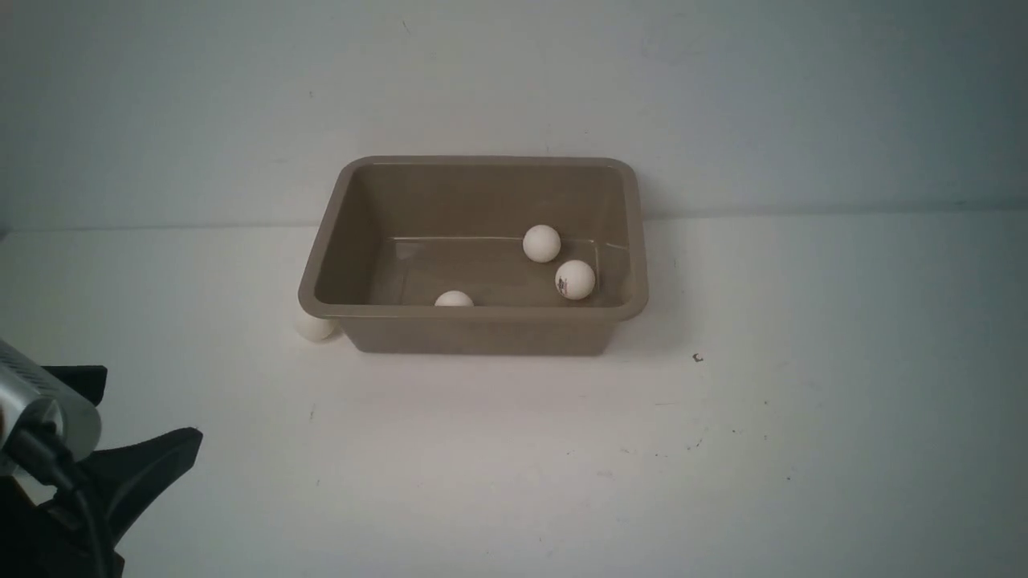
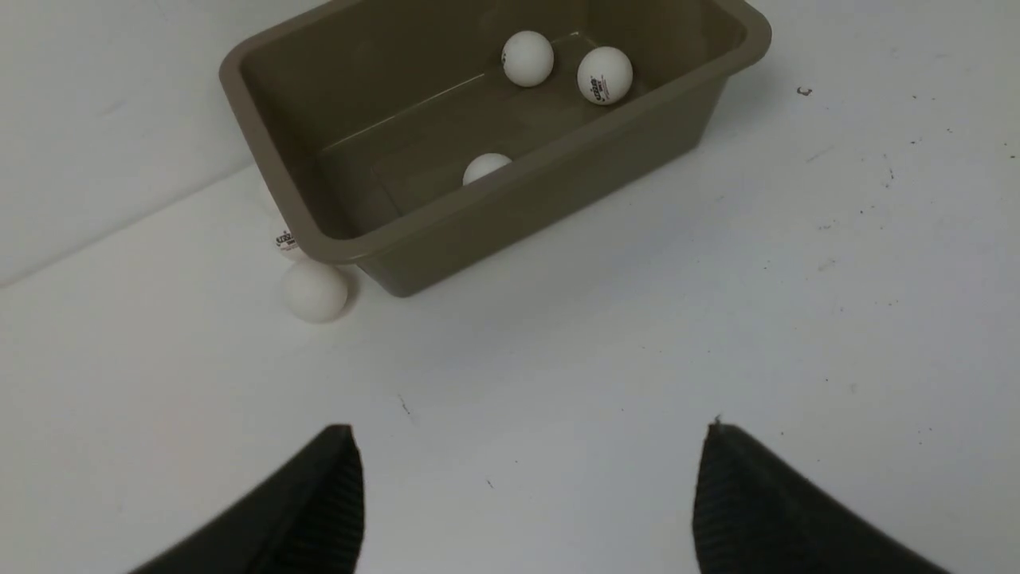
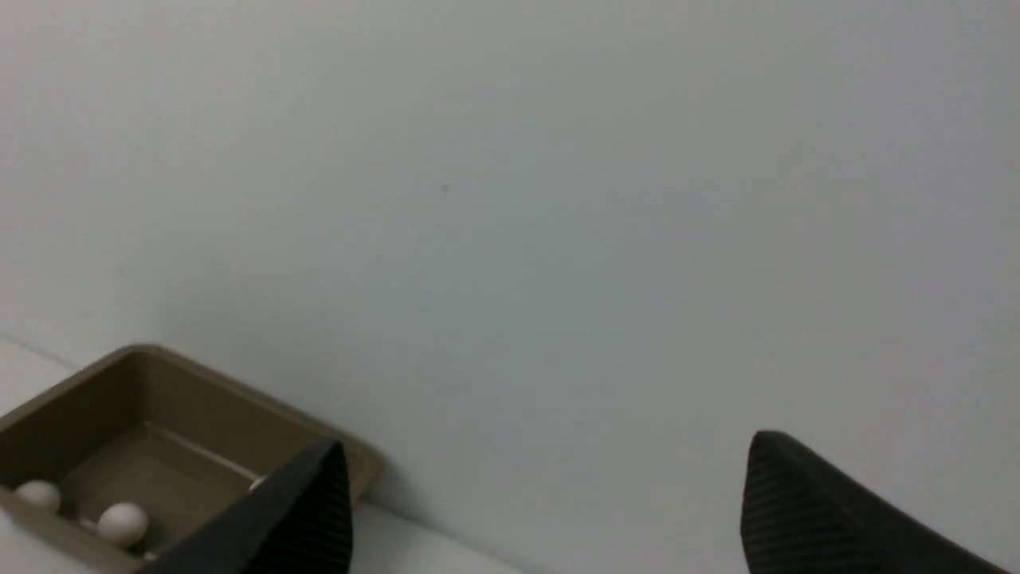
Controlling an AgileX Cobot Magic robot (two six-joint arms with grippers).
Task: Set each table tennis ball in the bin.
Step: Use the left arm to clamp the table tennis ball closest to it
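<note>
The taupe bin (image 1: 474, 315) stands at the back of the white table. At least four table tennis balls lie inside it: one (image 1: 541, 243), one with a dark logo (image 1: 575, 279), and two by the near wall (image 1: 454, 299). Another ball (image 1: 315, 327) rests on the table against the bin's near left corner, also in the left wrist view (image 2: 316, 291). A sliver of a further printed white ball (image 2: 284, 240) shows under the bin's left rim (image 2: 263, 159). My left gripper (image 2: 530, 430) is open and empty, well short of the bin. My right gripper (image 3: 550, 442) is open and empty, facing the wall.
A white wall (image 1: 514, 80) rises just behind the bin. A small dark mark (image 1: 697, 358) sits on the table right of the bin. The left arm (image 1: 48, 482) fills the front view's lower left corner. The right arm is out of the front view.
</note>
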